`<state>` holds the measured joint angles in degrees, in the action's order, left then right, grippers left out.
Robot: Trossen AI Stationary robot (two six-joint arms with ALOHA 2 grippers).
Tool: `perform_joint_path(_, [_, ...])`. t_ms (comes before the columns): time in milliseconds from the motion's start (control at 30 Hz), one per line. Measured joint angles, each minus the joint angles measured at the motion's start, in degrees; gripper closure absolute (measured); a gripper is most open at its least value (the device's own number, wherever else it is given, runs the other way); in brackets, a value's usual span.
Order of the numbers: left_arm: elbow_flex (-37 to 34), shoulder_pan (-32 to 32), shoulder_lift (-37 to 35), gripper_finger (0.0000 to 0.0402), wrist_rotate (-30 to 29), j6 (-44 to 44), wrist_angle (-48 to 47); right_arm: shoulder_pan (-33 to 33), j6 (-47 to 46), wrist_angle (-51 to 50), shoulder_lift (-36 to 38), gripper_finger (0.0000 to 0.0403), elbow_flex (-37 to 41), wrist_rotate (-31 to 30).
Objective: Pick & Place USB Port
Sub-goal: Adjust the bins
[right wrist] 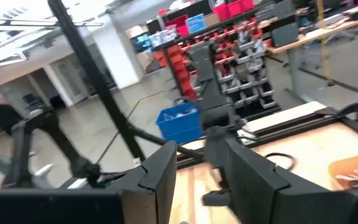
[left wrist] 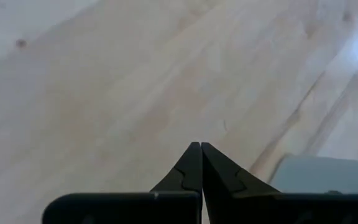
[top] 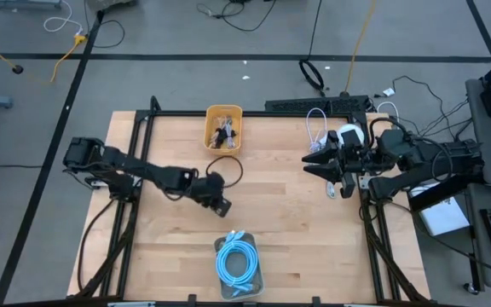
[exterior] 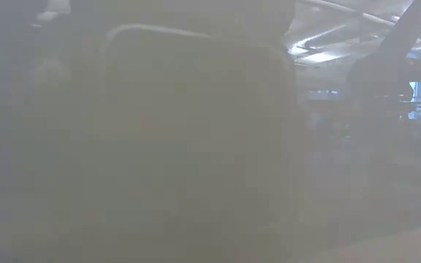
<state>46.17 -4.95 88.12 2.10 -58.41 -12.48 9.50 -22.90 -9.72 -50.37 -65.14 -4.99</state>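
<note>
A yellow bin at the table's far middle holds several small dark and metal USB parts. A black cable loop of my left arm hangs over the wood just in front of it. My left gripper is shut with nothing between its fingers. It slants down over bare wood near the table's middle, beside the loop. My right gripper is raised at the right side, pointing level toward the table's left. Its fingers stand apart and hold nothing. The low view is fogged over.
A grey container with a coiled blue cable stands at the near middle; its corner shows by my left gripper. A white cable and a black bar lie at the far right.
</note>
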Motion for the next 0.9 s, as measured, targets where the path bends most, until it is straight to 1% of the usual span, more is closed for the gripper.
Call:
perform_joint_path(67, [-0.01, -1.84, 0.0, 0.0402, -1.33, -1.95, 1.03, 0.0, 0.06, 0.1, -0.33, 0.0277, 0.0, -1.18])
perform_joint_path(267, [0.0, -5.9, 0.0, 0.0402, -2.23, -5.23, 5.19, 0.0, 0.52, 2.04, -2.2, 0.0277, 0.0, -1.14])
perform_joint_path(467, [-0.02, -8.87, 0.0, 0.0402, -2.09, -5.15, 6.72, 0.0, -0.21, 2.25, -3.73, 0.0277, 0.0, -0.92])
perform_joint_path(567, [-0.02, -9.16, 0.66, 0.0402, -0.7, -5.04, 9.45, 0.0, -0.37, 2.21, -3.8, 0.0277, 0.0, -0.9])
perform_joint_path(667, [-0.02, -9.23, 2.8, 0.0401, 3.01, -5.0, 13.09, 0.0, -0.39, 2.7, -3.78, 0.0277, 0.0, -0.93])
perform_joint_path(767, [0.76, -10.53, 6.49, 0.0401, 6.68, -5.38, 15.93, 0.0, -0.39, 3.79, -3.78, 0.0277, 0.0, -0.94])
perform_joint_path(900, [3.46, -12.5, 11.6, 0.0401, 8.13, -5.49, 17.5, 0.0, -0.42, 5.1, -3.76, 0.0277, 0.0, -0.94])
